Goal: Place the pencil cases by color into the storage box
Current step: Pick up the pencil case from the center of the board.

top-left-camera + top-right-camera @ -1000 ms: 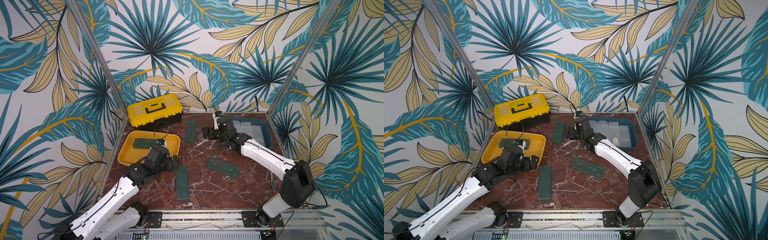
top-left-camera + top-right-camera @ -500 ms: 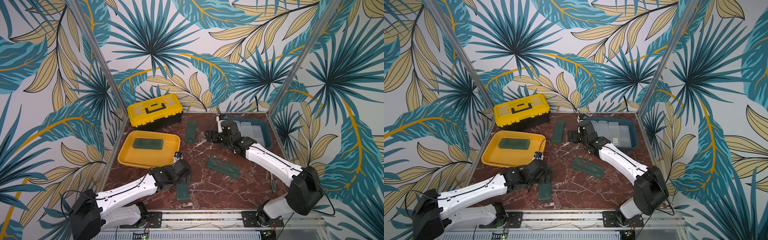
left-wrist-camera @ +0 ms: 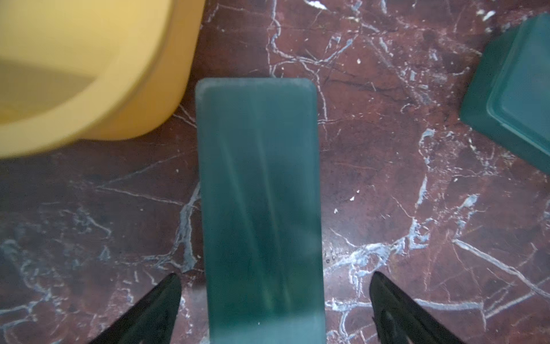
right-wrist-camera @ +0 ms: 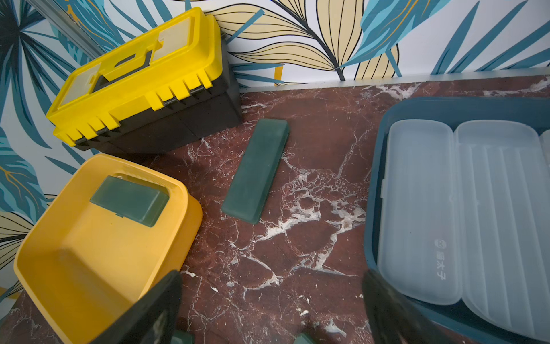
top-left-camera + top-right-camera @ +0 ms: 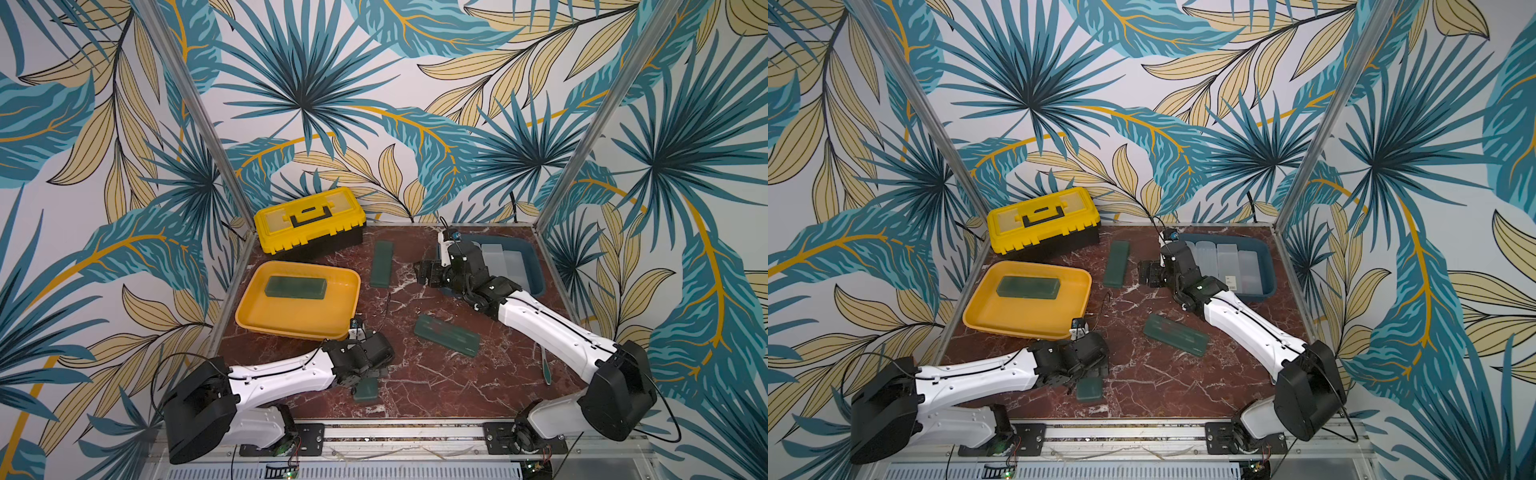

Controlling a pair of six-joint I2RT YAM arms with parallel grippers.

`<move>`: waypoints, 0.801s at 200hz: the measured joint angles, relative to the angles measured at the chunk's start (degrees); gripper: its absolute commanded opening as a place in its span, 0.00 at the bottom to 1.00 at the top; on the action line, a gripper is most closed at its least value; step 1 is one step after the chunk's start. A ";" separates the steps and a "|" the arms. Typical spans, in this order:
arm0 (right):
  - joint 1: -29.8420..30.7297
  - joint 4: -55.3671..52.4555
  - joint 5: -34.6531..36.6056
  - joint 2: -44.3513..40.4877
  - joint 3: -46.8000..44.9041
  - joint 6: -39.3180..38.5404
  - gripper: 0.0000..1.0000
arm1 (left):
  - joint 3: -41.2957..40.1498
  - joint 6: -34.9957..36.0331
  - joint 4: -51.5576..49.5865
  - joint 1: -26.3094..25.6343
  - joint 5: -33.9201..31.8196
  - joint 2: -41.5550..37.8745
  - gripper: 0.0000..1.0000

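Top views (both): left gripper [image 5: 371,376] low over near green case [image 5: 365,392]; right gripper [image 5: 423,272] released, empty, beside blue bin [image 5: 1252,298]. Left wrist: jaws wide, astride case w/o touching; should centre, drop fully & clamp long edges. Right wrist: far green case [image 4: 256,172] lies loose.

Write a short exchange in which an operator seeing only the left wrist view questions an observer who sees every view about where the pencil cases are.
Operator: The left gripper is open astride a green case. Is the yellow tray empty?
Observer: No, a second green case lies inside it.
Operator: Is any other colour sorted?
Observer: Yes, frosted white cases lie side by side in the blue bin.
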 measured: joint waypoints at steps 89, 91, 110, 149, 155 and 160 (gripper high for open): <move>-0.09 0.79 0.00 -0.11 -1.68 0.17 0.94 | 0.07 -2.80 -0.02 1.70 1.88 5.73 0.91; -0.09 0.83 0.00 -0.11 -1.73 0.17 0.94 | 0.07 -2.78 -0.02 1.73 1.92 5.88 0.91; -0.09 0.94 -0.02 -0.11 -2.25 0.20 0.94 | 0.46 -2.51 -0.07 1.88 2.27 7.82 0.90; -0.15 1.14 -0.02 -0.11 -2.62 0.37 0.94 | 3.63 -1.07 -0.55 1.95 2.19 11.67 0.87; -0.20 1.31 -0.04 -0.11 -2.71 0.39 0.94 | 4.02 -0.85 -0.55 1.95 2.23 12.09 0.87; -0.20 1.40 -0.04 -0.11 -2.75 0.39 0.94 | 4.28 -0.70 -0.57 2.01 2.25 12.33 0.87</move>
